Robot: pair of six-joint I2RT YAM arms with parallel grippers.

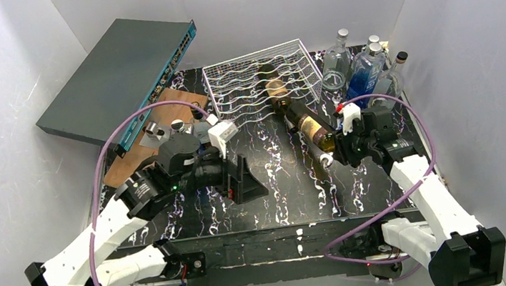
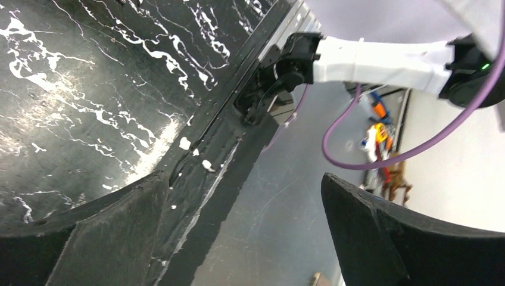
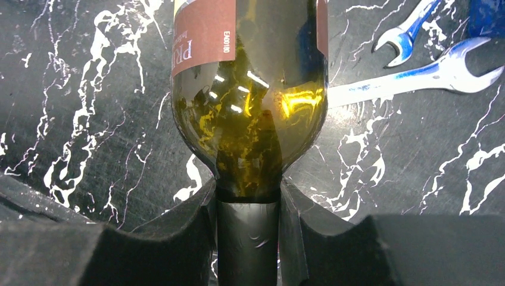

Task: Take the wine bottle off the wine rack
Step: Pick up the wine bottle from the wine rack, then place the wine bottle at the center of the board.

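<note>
My right pincer (image 3: 247, 205) is clamped on the neck of the wine bottle (image 1: 310, 129). The bottle slants over the black marbled table (image 1: 283, 183), outside the white wire wine rack (image 1: 237, 91), with its base near the rack's front edge. A second bottle (image 1: 274, 86) lies in a cradle. My left pincer (image 1: 243, 178) hovers with its fingers apart, holding nothing.

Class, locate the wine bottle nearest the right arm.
Top view, right of centre: the bottle is slanted in front of the rack's near right corner, its neck clamped in the right end effector.
</note>
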